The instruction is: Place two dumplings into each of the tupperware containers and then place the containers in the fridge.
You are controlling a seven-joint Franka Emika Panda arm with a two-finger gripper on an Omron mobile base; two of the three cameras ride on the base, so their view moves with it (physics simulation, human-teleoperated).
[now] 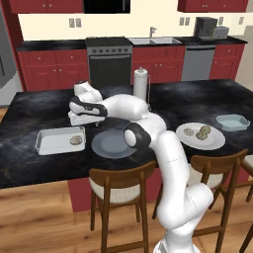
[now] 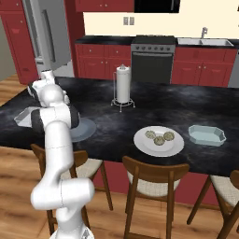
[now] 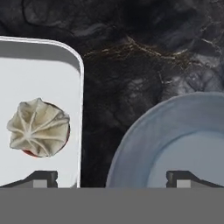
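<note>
Dumplings look soft and light to me, pleated lumps that would dent under a hard pinch, so I judge each wants a gentle grip across its round middle from straight above, not by the folded crown. One dumpling (image 3: pixel 38 127) lies inside the white container (image 1: pixel 47 142), near its right wall in the hand view; three more dumplings (image 1: pixel 198 132) sit bunched on the white plate (image 1: pixel 213 143) well to the right, and the blue-green container (image 1: pixel 232 122) rests beyond that plate with nothing in it that I can see. My gripper (image 3: pixel 111 178) hangs spread wide and carrying nothing, one fingertip over the white tub, the other over the grey plate (image 1: pixel 106 145) beside it. From the right base view my own arm covers most of the white tub, and I cannot tell whether the dumpling touches the tub wall
</note>
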